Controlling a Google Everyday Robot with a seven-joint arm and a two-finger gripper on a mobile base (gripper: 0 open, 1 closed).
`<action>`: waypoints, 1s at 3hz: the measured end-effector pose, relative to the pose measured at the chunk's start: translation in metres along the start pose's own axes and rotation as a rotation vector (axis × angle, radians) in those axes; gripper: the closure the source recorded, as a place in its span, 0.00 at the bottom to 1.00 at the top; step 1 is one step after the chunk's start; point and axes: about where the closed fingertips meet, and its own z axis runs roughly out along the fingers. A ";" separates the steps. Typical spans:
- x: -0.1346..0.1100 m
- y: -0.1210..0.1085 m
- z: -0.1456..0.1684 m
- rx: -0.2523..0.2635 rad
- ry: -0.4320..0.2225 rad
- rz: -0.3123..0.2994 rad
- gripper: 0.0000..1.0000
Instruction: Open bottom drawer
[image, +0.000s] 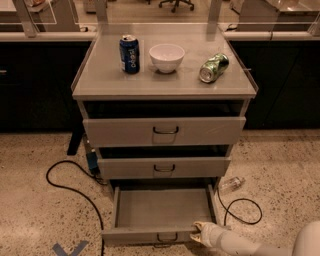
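The bottom drawer (165, 207) of the grey cabinet stands pulled out toward me, its plain grey interior empty and its front panel (145, 235) near the lower edge of the camera view. A small dark bar handle (167, 237) sits at the front's centre. My gripper (198, 233), on a white arm coming in from the lower right, rests at the right end of the drawer front, just right of the handle. The two drawers above, the middle drawer (164, 168) and the top drawer (165, 131), are slightly ajar.
On the cabinet top stand a blue soda can (129, 54), a white bowl (166, 57) and a green can (213, 67) lying on its side. A black cable (70, 187) loops on the speckled floor at left, another cable (242, 212) and a plastic bottle (231, 183) at right.
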 end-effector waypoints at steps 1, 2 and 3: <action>0.003 0.005 -0.003 0.004 -0.004 -0.003 1.00; 0.002 0.005 -0.004 0.004 -0.004 -0.003 1.00; 0.008 0.015 -0.006 0.010 -0.012 -0.007 1.00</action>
